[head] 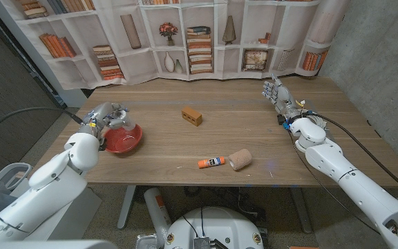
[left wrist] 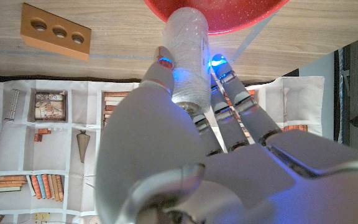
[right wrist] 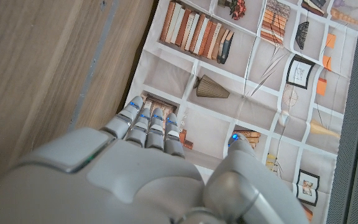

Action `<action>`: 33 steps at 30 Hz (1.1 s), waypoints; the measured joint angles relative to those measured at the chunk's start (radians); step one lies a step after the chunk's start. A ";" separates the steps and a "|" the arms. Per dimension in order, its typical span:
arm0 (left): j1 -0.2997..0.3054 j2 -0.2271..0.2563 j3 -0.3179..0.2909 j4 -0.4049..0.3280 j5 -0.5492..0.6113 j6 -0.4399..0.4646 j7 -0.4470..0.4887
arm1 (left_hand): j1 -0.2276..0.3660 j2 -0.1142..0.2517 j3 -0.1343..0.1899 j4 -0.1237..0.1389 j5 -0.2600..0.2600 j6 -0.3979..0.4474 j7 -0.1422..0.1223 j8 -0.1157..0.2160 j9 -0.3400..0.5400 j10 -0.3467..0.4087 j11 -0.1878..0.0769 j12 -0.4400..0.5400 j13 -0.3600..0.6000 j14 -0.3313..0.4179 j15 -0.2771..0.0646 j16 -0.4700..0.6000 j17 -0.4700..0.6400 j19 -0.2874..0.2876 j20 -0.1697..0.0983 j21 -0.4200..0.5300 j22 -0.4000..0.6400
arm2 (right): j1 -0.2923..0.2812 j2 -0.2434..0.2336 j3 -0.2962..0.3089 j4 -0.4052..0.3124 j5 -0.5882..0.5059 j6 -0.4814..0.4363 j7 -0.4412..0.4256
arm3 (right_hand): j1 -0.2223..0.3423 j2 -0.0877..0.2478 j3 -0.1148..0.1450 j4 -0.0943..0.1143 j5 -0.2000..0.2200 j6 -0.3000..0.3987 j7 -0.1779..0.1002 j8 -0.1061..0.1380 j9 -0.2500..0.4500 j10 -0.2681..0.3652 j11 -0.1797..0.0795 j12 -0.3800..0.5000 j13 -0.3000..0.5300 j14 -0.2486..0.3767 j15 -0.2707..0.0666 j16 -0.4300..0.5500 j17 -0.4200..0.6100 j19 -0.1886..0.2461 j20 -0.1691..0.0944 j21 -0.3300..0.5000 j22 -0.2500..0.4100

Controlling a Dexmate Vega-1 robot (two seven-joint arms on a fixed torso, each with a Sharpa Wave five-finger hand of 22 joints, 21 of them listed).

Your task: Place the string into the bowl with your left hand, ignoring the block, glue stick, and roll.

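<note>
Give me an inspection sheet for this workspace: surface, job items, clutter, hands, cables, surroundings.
Surface: wooden table, planks running left to right.
Job's things: red bowl near the left edge; white spool of string held in the left hand, its end over the bowl's rim.
Clutter: wooden block with three holes at centre; orange glue stick and tan roll lying side by side near the front edge.
Hands: left hand grips the string at the bowl; right hand holds nothing, fingers together and straight.
Cables: black cable runs along the right arm.
Surroundings: printed bookshelf backdrop behind the table.
</note>
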 measured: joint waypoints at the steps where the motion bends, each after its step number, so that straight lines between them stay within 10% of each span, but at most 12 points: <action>1: 0.016 -0.005 -0.015 -0.006 -0.001 -0.003 -0.001 | 0.000 0.000 0.000 0.000 0.000 0.000 0.000 0.000 0.000 0.000 0.000 0.000 0.000 0.000 0.000 0.000 0.000 -0.002 0.002 0.000 0.000 | -0.001 -0.001 0.000 -0.002 -0.001 -0.003 -0.004 | 0.000 0.000 0.000 0.000 0.000 0.000 0.000 0.000 0.000 0.000 0.000 0.000 0.000 0.000 0.000 0.000 0.000 0.000 0.000 0.000 0.000; 33: 0.083 -0.029 -0.034 -0.044 0.064 0.043 -0.015 | 0.000 0.000 0.000 0.000 -0.004 0.011 0.000 -0.012 0.000 0.005 -0.001 -0.001 0.000 -0.002 0.002 -0.004 0.000 -0.014 0.003 0.000 0.000 | -0.006 -0.007 0.000 -0.011 -0.003 -0.017 -0.013 | 0.000 0.011 -0.004 0.004 0.000 0.000 0.000 0.000 0.000 0.000 0.000 0.000 0.005 0.004 0.004 0.000 0.000 0.000 0.000 0.000 0.000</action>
